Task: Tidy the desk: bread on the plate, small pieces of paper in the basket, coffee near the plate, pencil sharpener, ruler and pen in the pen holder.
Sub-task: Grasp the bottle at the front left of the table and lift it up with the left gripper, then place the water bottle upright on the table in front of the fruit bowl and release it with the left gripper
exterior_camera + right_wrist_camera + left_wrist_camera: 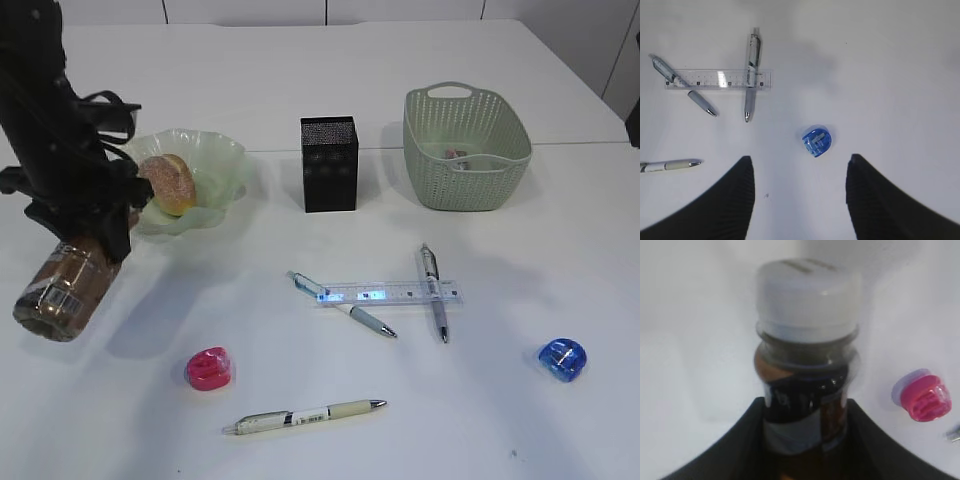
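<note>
My left gripper (85,240) is shut on the brown coffee bottle (62,288) with a white cap (807,295), holding it tilted above the table, left of the green plate (215,165) that holds the bread (167,183). My right gripper (800,167) is open and empty above the blue pencil sharpener (817,140), which also shows in the exterior view (561,359). A pink sharpener (210,368) lies at front left and also shows in the left wrist view (925,397). A clear ruler (390,294) and three pens (340,304) (434,290) (305,416) lie mid-table. The black pen holder (329,163) stands at the back.
A pale green basket (466,150) stands at the back right with small paper pieces inside. The table's far edge runs behind the plate, holder and basket.
</note>
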`<state>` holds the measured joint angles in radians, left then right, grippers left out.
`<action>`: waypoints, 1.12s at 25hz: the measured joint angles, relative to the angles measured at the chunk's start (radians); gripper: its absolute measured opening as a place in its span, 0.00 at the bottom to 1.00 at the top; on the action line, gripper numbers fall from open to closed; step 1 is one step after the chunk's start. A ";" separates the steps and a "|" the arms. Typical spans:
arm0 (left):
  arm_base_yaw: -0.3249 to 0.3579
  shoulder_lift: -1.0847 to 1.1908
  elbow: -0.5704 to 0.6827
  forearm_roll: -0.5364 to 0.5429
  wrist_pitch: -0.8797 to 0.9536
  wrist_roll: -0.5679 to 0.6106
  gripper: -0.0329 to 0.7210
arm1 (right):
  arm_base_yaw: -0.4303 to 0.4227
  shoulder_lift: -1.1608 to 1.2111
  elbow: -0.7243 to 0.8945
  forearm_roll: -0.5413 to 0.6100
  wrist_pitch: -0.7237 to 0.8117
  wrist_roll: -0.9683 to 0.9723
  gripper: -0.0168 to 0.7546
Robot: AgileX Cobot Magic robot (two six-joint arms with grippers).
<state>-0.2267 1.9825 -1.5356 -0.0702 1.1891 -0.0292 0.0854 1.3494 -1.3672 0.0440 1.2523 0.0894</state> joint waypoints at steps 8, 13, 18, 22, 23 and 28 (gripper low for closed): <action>0.000 -0.234 0.239 0.000 -0.259 0.000 0.42 | 0.000 0.000 0.000 0.000 0.000 -0.002 0.62; 0.000 -0.420 0.513 0.009 -0.596 0.000 0.42 | 0.000 0.000 0.000 0.000 0.000 -0.002 0.62; 0.000 -0.529 0.748 0.011 -1.023 0.000 0.42 | 0.000 0.000 0.000 0.000 0.000 -0.002 0.62; 0.000 -0.531 0.876 0.000 -1.356 0.000 0.42 | 0.000 0.000 0.000 0.000 0.000 -0.008 0.62; 0.000 -0.529 0.896 -0.006 -1.421 0.000 0.42 | 0.000 0.000 0.000 0.000 0.000 -0.011 0.62; 0.000 -0.459 0.945 -0.013 -1.700 0.000 0.42 | 0.000 0.000 0.000 0.000 0.002 -0.040 0.62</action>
<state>-0.2267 1.5234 -0.5906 -0.0836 -0.5107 -0.0292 0.0854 1.3494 -1.3672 0.0440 1.2541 0.0496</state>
